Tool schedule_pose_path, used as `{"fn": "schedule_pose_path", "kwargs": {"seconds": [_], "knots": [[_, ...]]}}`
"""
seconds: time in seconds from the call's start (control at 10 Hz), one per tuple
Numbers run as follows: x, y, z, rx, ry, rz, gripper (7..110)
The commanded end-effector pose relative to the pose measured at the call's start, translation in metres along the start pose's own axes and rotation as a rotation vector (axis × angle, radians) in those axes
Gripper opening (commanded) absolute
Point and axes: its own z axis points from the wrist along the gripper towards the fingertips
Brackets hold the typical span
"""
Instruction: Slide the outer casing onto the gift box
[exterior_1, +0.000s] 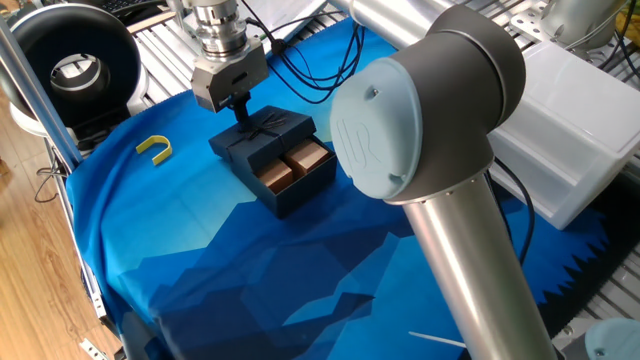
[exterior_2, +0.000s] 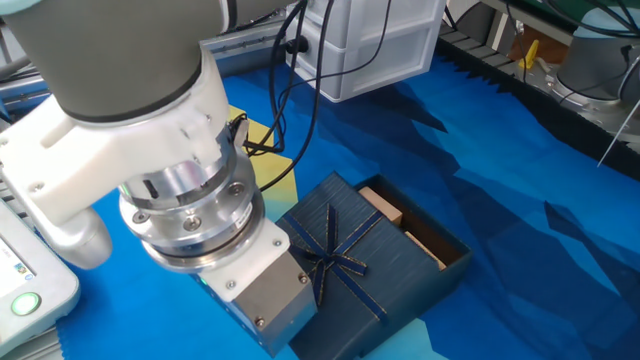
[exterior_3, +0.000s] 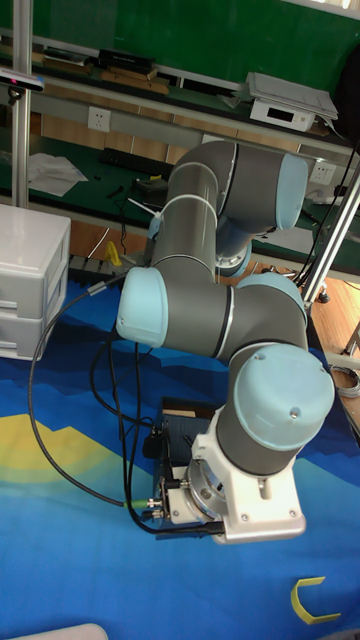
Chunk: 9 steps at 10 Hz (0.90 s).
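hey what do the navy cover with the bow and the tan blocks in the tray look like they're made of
The outer casing looks like matte textured cardboard: fine parallel ridges, crisp folded edges. Its bow seems thin ribbon with a slight sheen. The tan blocks in the gift box could be kraft card or wood; flat, dull faces leave it open.

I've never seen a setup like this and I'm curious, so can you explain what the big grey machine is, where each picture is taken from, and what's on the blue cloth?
The grey machine is a robot arm with jointed tubes. Its gripper works like a two-finger hand.

Two pictures come from fixed cameras on different sides of the table; the tall one looks from another spot, where the arm hides most of the work.

On the blue cloth sits a navy box with tan blocks inside. A navy cover with a ribbon bow is partway over it, and the gripper is at the cover's edge. Whether it grips the cover, I cannot tell. A yellow U-shaped piece lies nearby.
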Motion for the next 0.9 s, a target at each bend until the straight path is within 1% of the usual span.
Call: {"fn": "schedule_pose_path", "kwargs": {"seconds": [0.0,0.4,0.8], "knots": [[0.0025,0.0037,-0.0056,-0.019,0.002,-0.002,7],[0.0024,0.0045,-0.0059,-0.022,0.001,-0.003,7],[0.0026,0.0128,-0.0071,-0.054,0.0,-0.008,7]]}}
